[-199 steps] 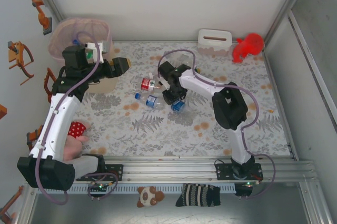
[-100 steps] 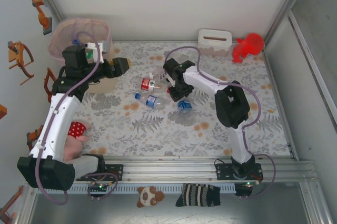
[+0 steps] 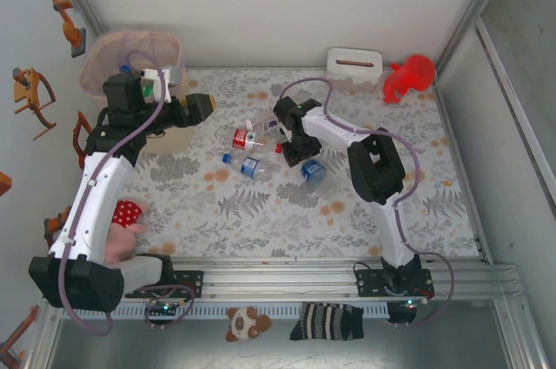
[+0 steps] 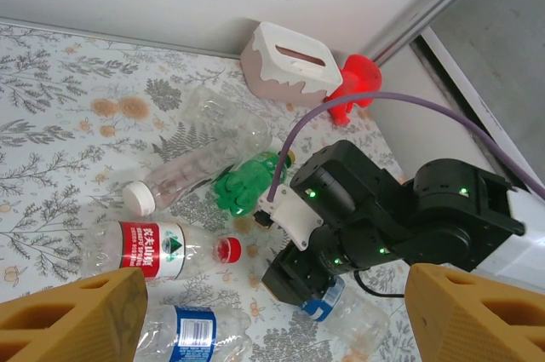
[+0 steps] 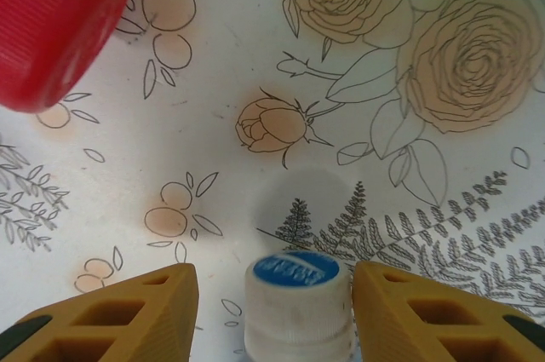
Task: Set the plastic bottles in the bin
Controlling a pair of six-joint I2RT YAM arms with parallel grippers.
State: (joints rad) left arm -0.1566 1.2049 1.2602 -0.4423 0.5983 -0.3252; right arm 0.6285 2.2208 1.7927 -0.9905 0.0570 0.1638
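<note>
Several plastic bottles lie mid-table: a red-labelled one (image 3: 246, 138) (image 4: 153, 249), a blue-labelled one (image 3: 248, 167) (image 4: 192, 332), a green one (image 4: 243, 183) and clear ones (image 4: 183, 173). Another blue-labelled bottle (image 3: 314, 171) (image 4: 362, 324) lies at my right gripper (image 3: 295, 154). In the right wrist view its white, blue-topped cap (image 5: 296, 298) sits between the parted fingers of the right gripper (image 5: 274, 281), with a gap on the left side. The red cap (image 5: 55, 21) is at the upper left. My left gripper (image 3: 201, 104) (image 4: 272, 294) hangs open and empty beside the bin (image 3: 95, 74).
A white tissue box (image 3: 354, 65) (image 4: 289, 62) and a red toy figure (image 3: 408, 75) (image 4: 353, 81) stand at the back wall. A red spotted cloth (image 3: 128, 211) lies by the left arm. Walls close in the table's left, back and right sides.
My right gripper's jaws have widened around the bottle's cap, and that blue-labelled bottle has shifted to the right on the table. The left arm has not moved.
</note>
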